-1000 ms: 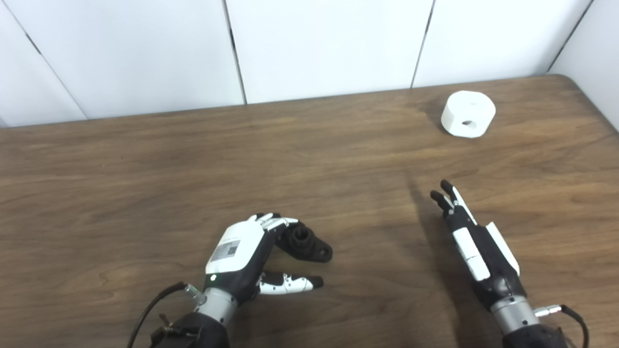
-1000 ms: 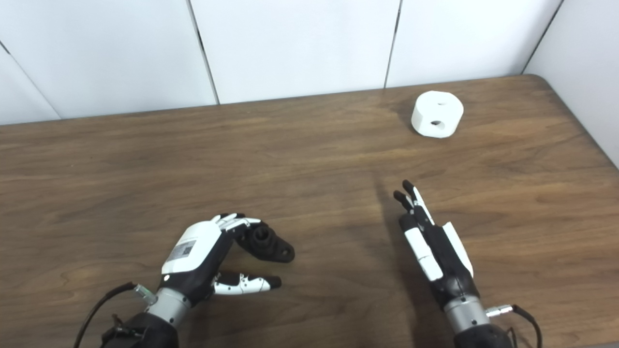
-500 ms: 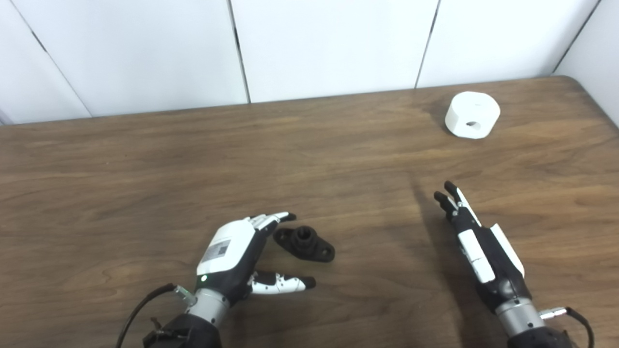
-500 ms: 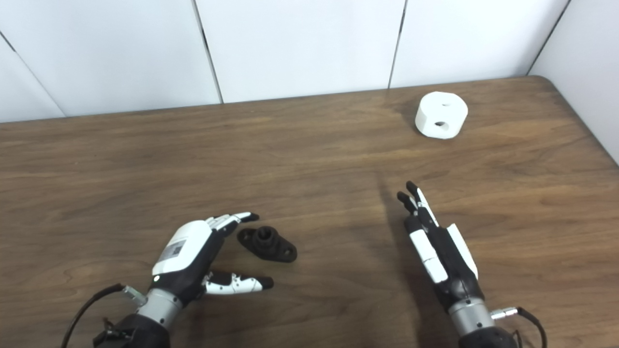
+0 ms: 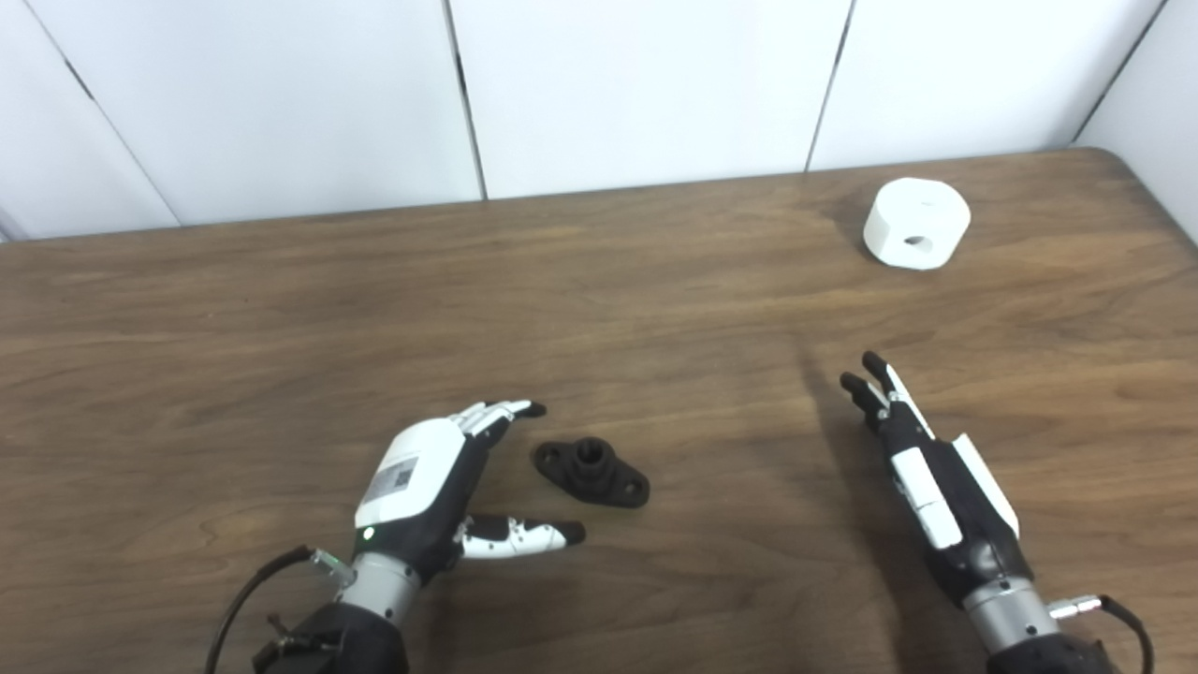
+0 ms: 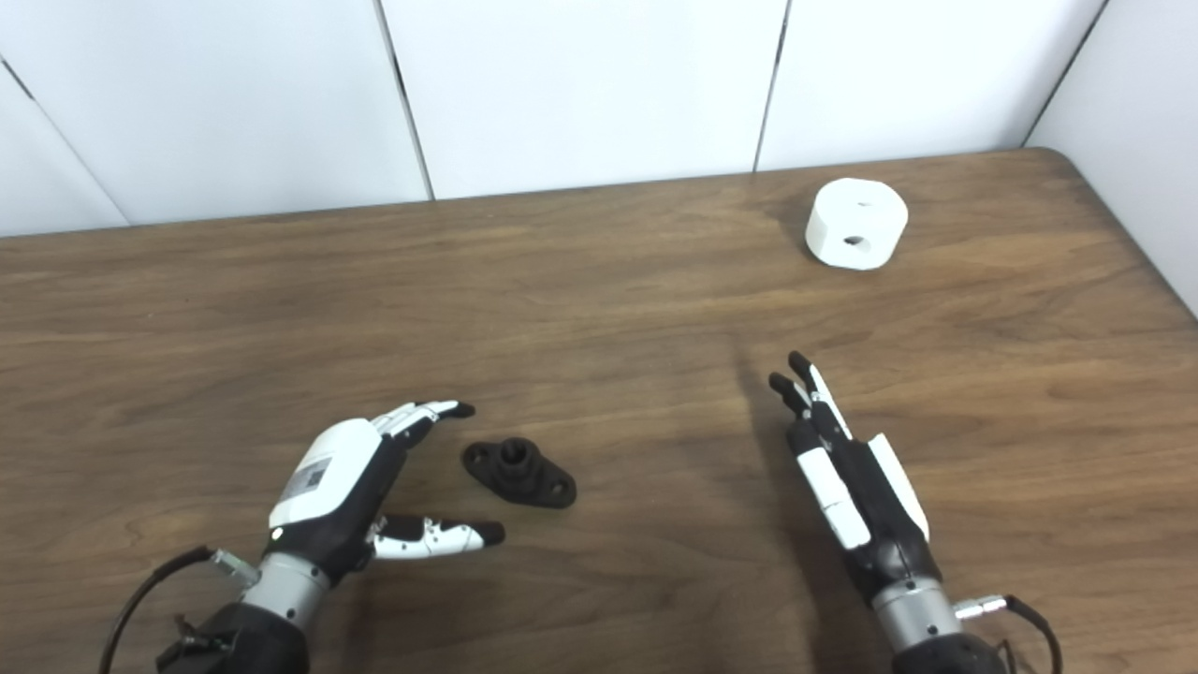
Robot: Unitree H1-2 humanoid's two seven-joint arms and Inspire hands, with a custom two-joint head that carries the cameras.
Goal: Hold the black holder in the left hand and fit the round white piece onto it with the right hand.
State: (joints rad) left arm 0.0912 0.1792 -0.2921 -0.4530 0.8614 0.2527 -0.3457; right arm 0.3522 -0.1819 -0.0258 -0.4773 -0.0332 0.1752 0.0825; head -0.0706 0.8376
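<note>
The black holder [image 5: 591, 473], a small flanged base with a raised hub, lies flat on the wooden table [image 5: 234, 318] near the front centre. My left hand [image 5: 426, 482] sits just left of it, open, fingers and thumb spread and clear of the holder. The round white piece [image 5: 916, 223], a short cylinder with a hole in its side, rests at the far right of the table. My right hand [image 5: 922, 468] is open at the front right, fingers straight and pointing away, well short of the white piece.
White wall panels [image 5: 636, 84] rise behind the table's far edge. The table's rounded right corner [image 5: 1114, 159] lies just beyond the white piece. Cables trail from both wrists at the bottom edge.
My left hand has drawn back from the black holder to the left and toward me; the holder now lies free on the table. The right hand has stayed still.
</note>
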